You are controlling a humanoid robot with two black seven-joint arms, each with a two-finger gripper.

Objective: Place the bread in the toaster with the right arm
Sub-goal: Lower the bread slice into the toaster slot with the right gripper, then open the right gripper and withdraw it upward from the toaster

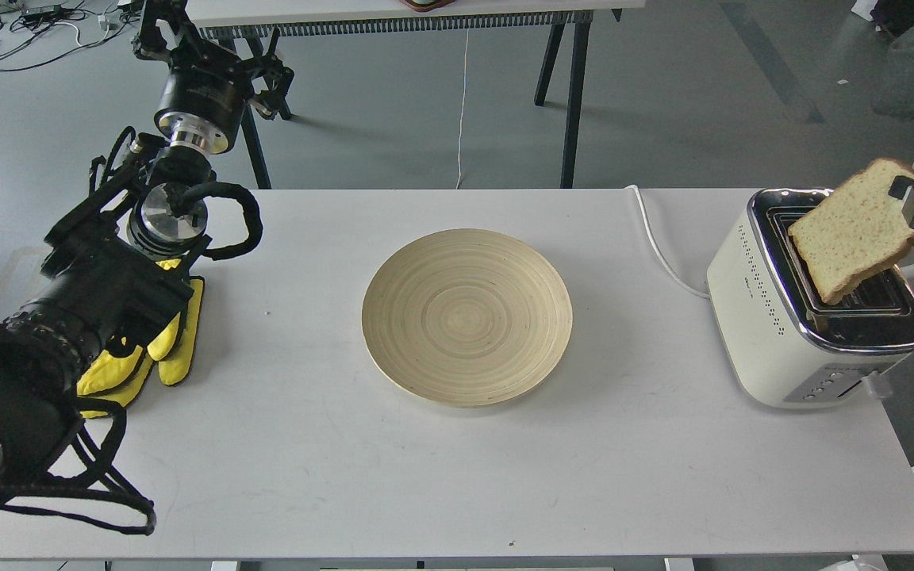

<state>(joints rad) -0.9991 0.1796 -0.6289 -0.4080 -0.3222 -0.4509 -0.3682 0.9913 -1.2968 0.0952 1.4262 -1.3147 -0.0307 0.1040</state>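
White tabletop (425, 476) is filling the frame, a bamboo plate (466, 316) lying at centre. At right, the right pincer (905, 200) is grasping the bread (850, 234), tilted over the toaster (790, 333). Upper left, the left pincer (266, 79) is hanging beyond the tabletop; its state I cannot tell.

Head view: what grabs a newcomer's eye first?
The bread, tilted over the toaster at the table's right end, its low corner at a slot, pinched by the right gripper. Then the bare wooden plate mid-table, and the left arm above a yellow item far left.
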